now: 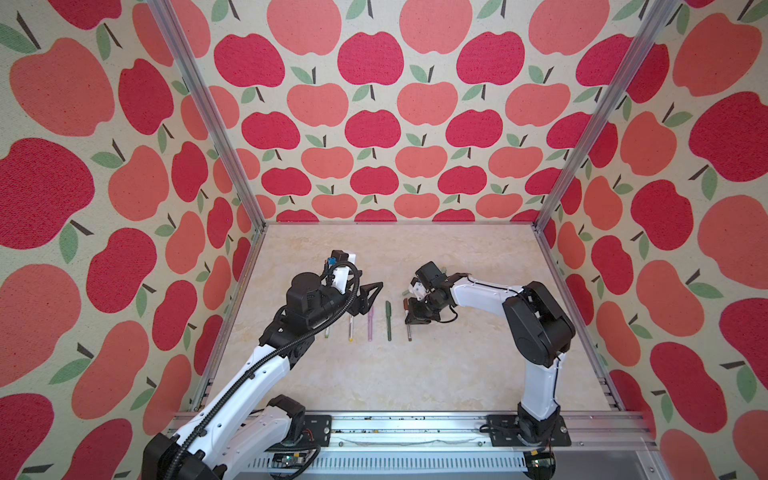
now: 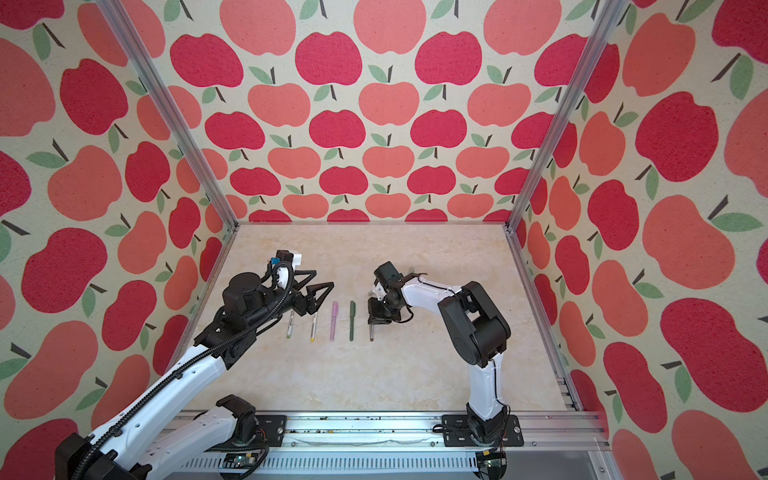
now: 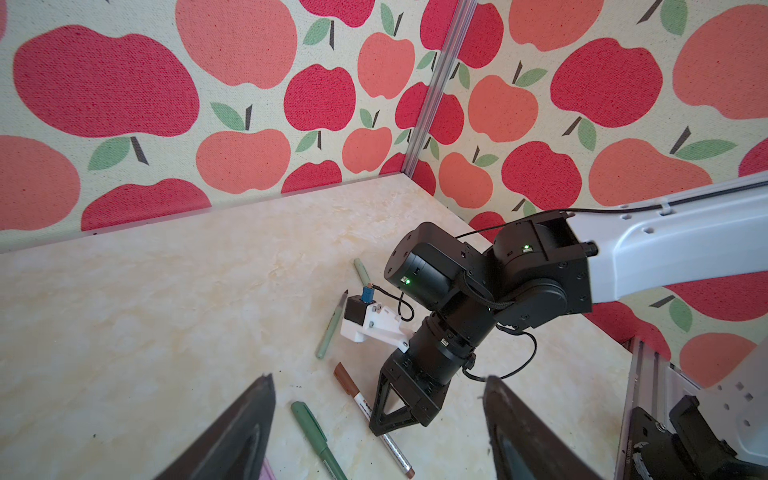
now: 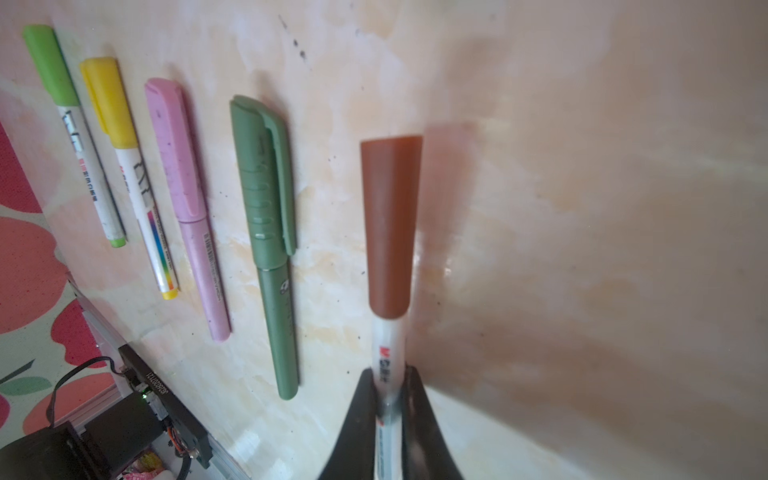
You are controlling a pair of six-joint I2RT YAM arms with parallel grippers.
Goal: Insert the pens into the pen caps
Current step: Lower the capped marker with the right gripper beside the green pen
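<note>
The right gripper (image 4: 388,376) is clamping the white barrel of the brown-capped pen (image 4: 390,232), which is tilted with its cap end raised just beside the dark green pen (image 4: 270,232). On the other side of the dark green pen, the pink pen (image 4: 187,199), the yellow-capped pen (image 4: 124,166) and the lime-capped pen (image 4: 66,104) are lying in a row. The left gripper (image 2: 323,278) is hovering near that row with its jaws apart. Behind the dark green pen, the uncapped sage pen (image 3: 330,328) is lying near the sage cap (image 3: 362,272).

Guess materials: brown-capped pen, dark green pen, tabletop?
Brown-capped pen: smooth satin plastic cap, glossy white printed barrel. Dark green pen: matte opaque plastic, with moulded ribs and clip. Tabletop: glossy marble-pattern surface with bright glints, probably laminate or film rather than stone, but the look leaves that open.
</note>
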